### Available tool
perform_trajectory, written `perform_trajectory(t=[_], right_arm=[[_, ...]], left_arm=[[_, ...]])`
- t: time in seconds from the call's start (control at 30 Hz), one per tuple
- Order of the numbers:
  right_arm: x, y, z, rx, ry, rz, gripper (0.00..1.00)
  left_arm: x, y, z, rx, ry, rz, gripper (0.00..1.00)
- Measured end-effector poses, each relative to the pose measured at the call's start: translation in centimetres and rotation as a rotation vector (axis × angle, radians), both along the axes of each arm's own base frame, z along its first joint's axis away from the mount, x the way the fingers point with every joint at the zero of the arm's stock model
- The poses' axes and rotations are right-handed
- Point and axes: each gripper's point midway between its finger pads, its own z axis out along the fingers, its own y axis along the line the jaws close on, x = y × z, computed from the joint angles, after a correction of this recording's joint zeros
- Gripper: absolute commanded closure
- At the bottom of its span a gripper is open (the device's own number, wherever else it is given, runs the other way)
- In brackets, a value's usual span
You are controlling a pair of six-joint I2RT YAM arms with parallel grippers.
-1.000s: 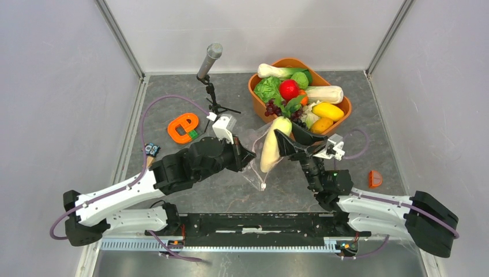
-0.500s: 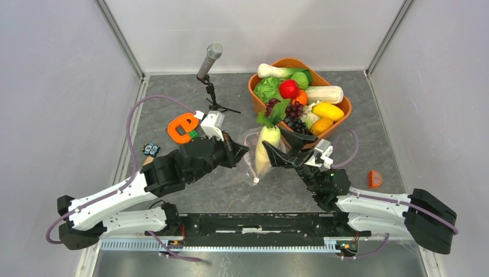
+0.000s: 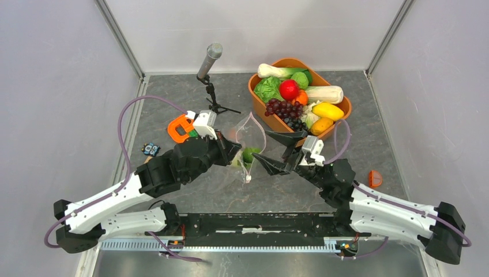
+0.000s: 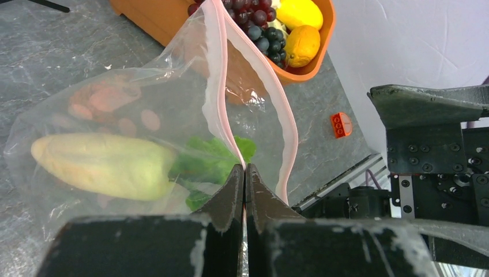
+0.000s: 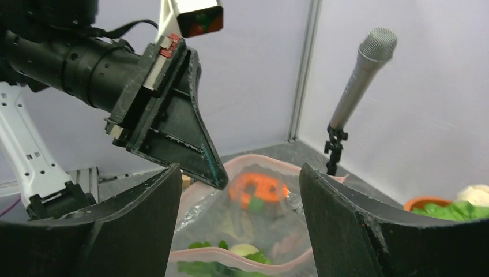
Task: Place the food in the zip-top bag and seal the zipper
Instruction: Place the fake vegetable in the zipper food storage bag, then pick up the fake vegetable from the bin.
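Observation:
The clear zip-top bag (image 3: 249,130) hangs from my left gripper over mid-table with its mouth gaping toward the tub. My left gripper (image 3: 233,151) is shut on its pinkish zipper strip (image 4: 222,109); the jaws pinch the strip at the near rim. A pale yellow-green vegetable (image 4: 104,167) with green leaves (image 3: 248,154) lies inside the bag. My right gripper (image 3: 259,145) is open and empty at the bag's mouth, its fingers (image 5: 132,225) on either side of the opening (image 5: 248,231). The rest of the food sits in the orange tub (image 3: 254,95): purple grapes (image 3: 282,107), a red piece (image 3: 289,89), yellow pieces (image 3: 327,111).
A microphone on a small stand (image 3: 210,57) stands behind the left gripper. An orange plastic object (image 3: 180,127) lies left of the bag. A small orange piece (image 3: 375,179) lies at the right, a small blue-dotted item (image 3: 151,149) at the left. Grey walls close three sides.
The pale vegetable held by my right gripper has gone into the bag and been let go. Both grippers and the bag shifted left. The right gripper is now open and empty.

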Motion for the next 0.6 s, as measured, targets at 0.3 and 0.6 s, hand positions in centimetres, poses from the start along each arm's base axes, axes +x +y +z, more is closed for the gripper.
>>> perform_trajectory(t=[0.3, 0.6], right_arm=[[5.2, -3.7, -2.4, -0.120, 0.218, -0.332, 0.27], [12.6, -12.2, -2.2, -0.216, 0.395, -0.737, 0.25]], left_arm=[[0.0, 0.2, -2.3, 0.092, 0.032, -0.005, 0.98], [-0.9, 0.0, -7.0, 0.184, 0.102, -0.052, 0.98]])
